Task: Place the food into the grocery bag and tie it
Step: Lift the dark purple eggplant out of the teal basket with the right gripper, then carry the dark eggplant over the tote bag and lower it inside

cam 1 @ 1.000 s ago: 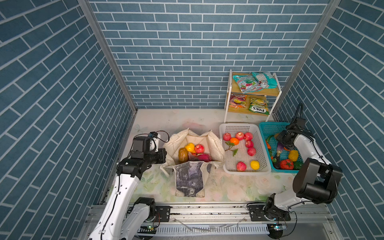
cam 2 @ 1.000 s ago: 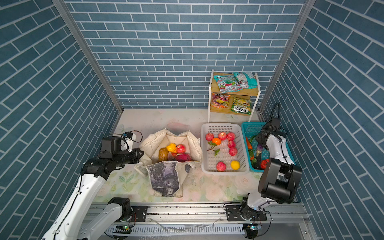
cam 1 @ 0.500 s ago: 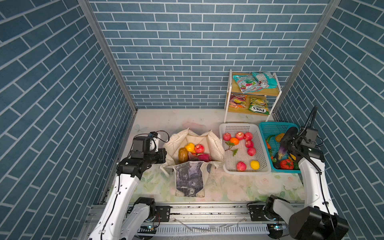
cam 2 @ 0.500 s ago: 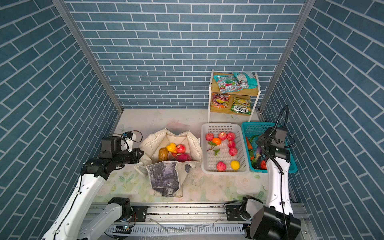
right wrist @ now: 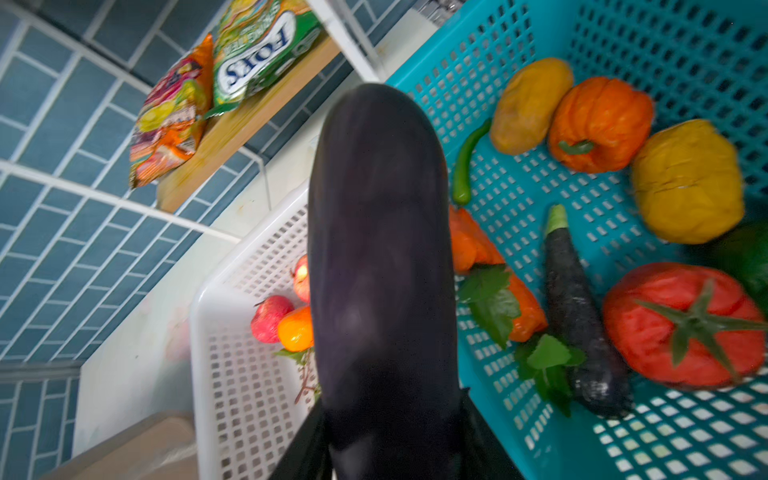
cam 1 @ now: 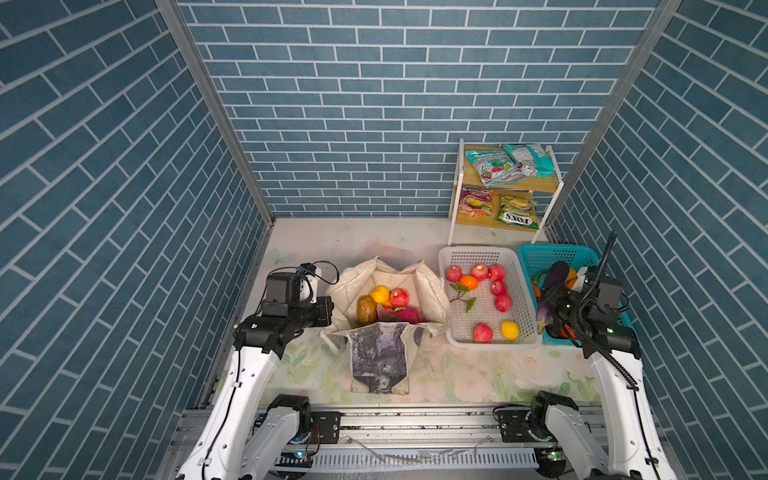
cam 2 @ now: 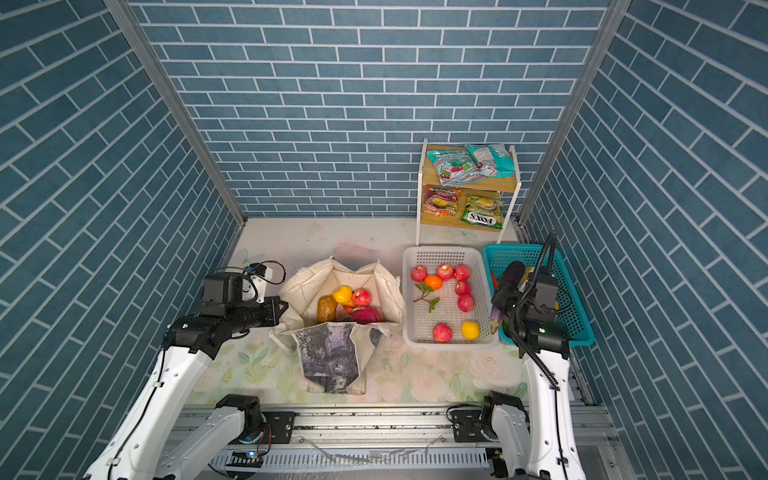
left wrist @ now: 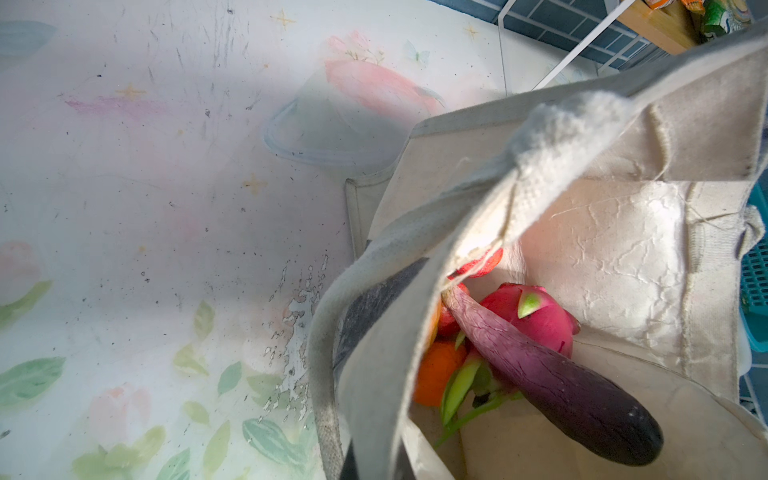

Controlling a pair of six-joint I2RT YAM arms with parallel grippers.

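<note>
Mid-loading in a top view: the right gripper (cam 1: 552,301), jaws part-open around a purple aubergine (cam 1: 557,272) above the teal basket (cam 1: 552,251) at right, should next carry it left over the cream bag (cam 1: 428,291) at lower centre, whose left rim the fully closed left gripper (cam 1: 329,311) pinches.

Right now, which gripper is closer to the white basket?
Right. The right gripper, holding the aubergine, hangs over the teal basket just beside the white basket. The left gripper pinches the grocery bag's opposite rim, the bag lying between.
</note>
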